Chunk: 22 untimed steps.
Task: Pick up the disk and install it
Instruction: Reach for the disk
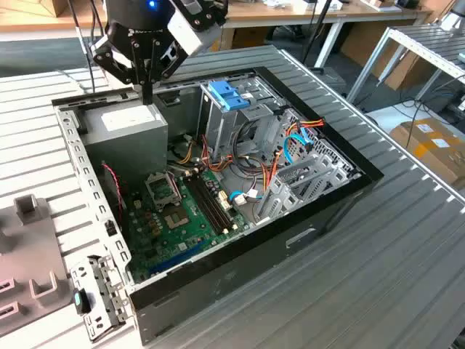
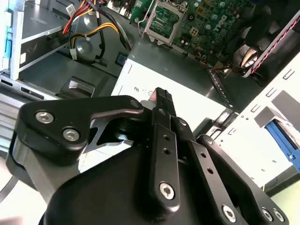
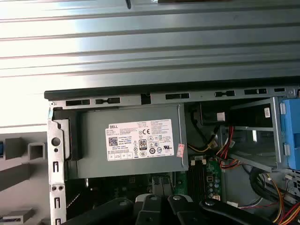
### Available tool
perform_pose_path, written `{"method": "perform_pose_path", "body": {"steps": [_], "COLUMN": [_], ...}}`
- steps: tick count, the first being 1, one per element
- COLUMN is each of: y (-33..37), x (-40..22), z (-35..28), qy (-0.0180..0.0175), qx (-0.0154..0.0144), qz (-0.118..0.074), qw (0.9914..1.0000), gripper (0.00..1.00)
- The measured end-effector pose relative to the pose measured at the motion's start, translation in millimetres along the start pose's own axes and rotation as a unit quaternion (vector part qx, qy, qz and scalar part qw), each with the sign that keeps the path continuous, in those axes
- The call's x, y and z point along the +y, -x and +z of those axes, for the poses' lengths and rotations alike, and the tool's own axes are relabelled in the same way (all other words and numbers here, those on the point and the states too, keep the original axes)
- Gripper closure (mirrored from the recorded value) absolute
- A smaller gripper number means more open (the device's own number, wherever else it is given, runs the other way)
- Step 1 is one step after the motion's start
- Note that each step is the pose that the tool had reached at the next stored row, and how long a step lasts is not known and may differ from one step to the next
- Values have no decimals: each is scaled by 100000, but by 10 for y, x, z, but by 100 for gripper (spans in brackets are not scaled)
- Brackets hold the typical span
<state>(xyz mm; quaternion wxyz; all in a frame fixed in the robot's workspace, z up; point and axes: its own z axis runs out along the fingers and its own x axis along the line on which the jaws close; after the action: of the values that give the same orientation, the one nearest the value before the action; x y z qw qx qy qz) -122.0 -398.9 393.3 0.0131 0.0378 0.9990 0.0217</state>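
Observation:
My gripper hangs over the back corner of the open computer case, just above the grey power-supply box. Its black fingers are pressed together with nothing between them, tips close over the box's labelled top. Beyond the case's perforated side wall, a flat piece with a blue edge lies in a pale holder; it may be the disk, but I cannot tell. In the first wrist view the power-supply box lies below the case's rear wall.
A tall metal drive cage with a blue latch stands mid-case, with orange, blue and yellow cables beside it. The green motherboard covers the case floor. A grey fixture sits on the slatted table at the exterior view's left.

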Motion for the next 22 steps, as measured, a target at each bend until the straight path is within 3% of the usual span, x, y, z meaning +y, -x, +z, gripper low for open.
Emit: {"method": "perform_pose_path", "body": {"steps": [14,19,22], "y": [-12,-59,-137], "x": [1,-3,-8], "z": [0,-1,-4], "qy": [1,3,2], "qx": [-1,-2,-2], "qz": [11,0,7], "qw": [100000,100000,100000], "gripper": [89,89,89]}}
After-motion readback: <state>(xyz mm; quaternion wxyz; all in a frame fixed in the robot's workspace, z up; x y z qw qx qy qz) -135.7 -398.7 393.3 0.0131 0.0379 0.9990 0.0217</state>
